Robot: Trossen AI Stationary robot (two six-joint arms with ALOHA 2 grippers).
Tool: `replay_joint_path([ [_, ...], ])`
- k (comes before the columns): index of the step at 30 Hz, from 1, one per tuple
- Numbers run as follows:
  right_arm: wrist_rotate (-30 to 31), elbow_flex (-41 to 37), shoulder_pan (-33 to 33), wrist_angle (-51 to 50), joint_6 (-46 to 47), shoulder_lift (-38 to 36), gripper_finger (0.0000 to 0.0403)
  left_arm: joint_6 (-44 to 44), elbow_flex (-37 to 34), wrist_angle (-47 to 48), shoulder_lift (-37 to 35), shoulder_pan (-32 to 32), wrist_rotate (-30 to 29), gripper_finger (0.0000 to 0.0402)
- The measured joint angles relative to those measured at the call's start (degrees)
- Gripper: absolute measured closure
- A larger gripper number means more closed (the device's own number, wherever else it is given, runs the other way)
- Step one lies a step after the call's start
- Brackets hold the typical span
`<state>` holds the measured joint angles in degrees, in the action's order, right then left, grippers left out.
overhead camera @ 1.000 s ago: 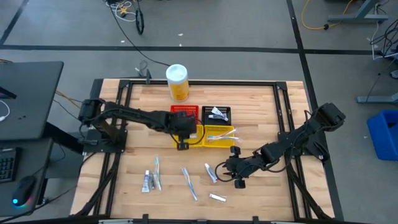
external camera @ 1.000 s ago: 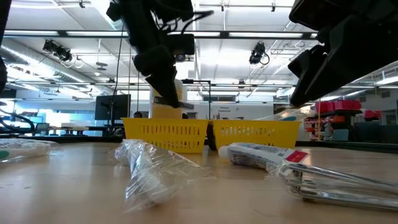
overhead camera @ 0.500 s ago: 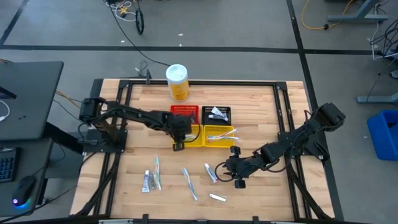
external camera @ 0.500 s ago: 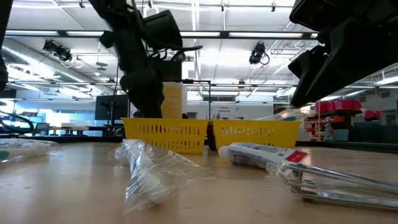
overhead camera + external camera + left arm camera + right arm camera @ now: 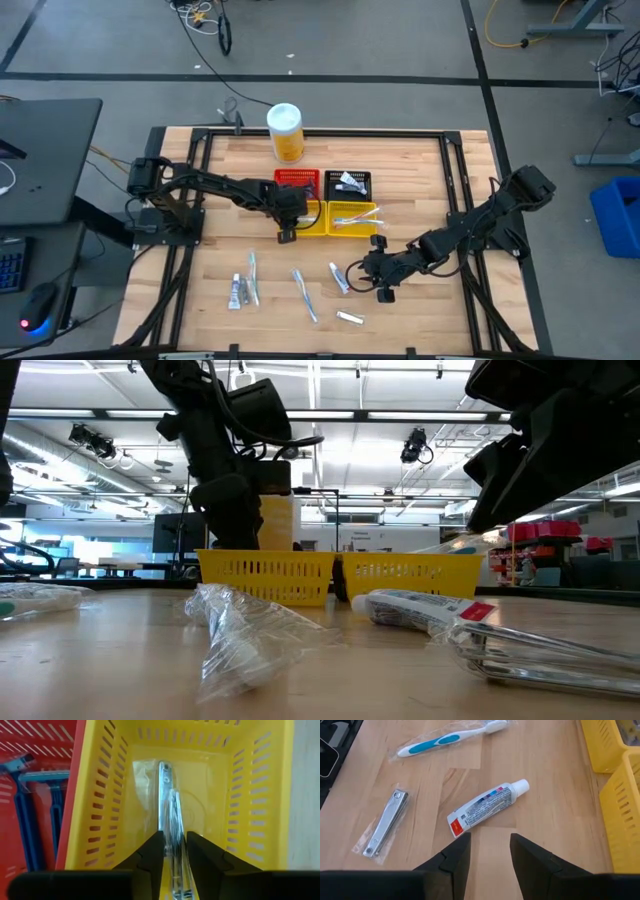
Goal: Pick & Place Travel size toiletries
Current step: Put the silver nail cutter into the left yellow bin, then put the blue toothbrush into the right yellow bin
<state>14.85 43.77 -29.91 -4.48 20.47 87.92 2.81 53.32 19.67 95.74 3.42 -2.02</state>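
Observation:
My left gripper (image 5: 287, 217) reaches down into the left yellow basket (image 5: 308, 222) and is part open around a silver nail clipper in clear wrap (image 5: 170, 815). Blue razors (image 5: 30, 815) lie in the red basket (image 5: 297, 181) beside it. My right gripper (image 5: 490, 852) is open and hovers over the table just short of a white tube with a red end (image 5: 487, 807). A wrapped blue and white toothbrush (image 5: 445, 740) and another wrapped nail clipper (image 5: 382, 825) lie flat past the tube. More tubes and wrapped items (image 5: 243, 290) lie toward the near left. My left gripper has the wrapped clipper between its two parted fingers near the clipper's near end (image 5: 176, 870), coming from above and pointing down into the basket. The fingers lie along the clipper's length. Its far end (image 5: 164, 767) rests low on the basket floor, so it sits tilted.
A black basket (image 5: 348, 184) and a second yellow basket (image 5: 353, 218) hold more items. A tall yellow canister with a white lid (image 5: 285, 132) stands at the far edge. Bare wood lies on the table's right and near right.
My left gripper has moved a little toward the table's left edge and down into the left yellow basket, then held still. My right arm has kept still.

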Motion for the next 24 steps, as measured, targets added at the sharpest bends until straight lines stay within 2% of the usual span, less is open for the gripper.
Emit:
replay_joint_path([
  [9,0.01,0.00,0.00,-0.01,0.54,0.00,0.0252,2.96,1.06,0.35,-0.13,-0.41,-0.04,0.0290],
  [19,0.02,0.00,0.00,-0.03,1.14,0.00,0.0217,1.28,9.73,6.95,-0.15,-3.56,-0.04,0.0290],
  [24,0.01,0.00,0.22,-0.03,1.37,0.00,0.0201,1.27,12.23,5.72,-0.15,-6.31,-0.07,0.0290],
])
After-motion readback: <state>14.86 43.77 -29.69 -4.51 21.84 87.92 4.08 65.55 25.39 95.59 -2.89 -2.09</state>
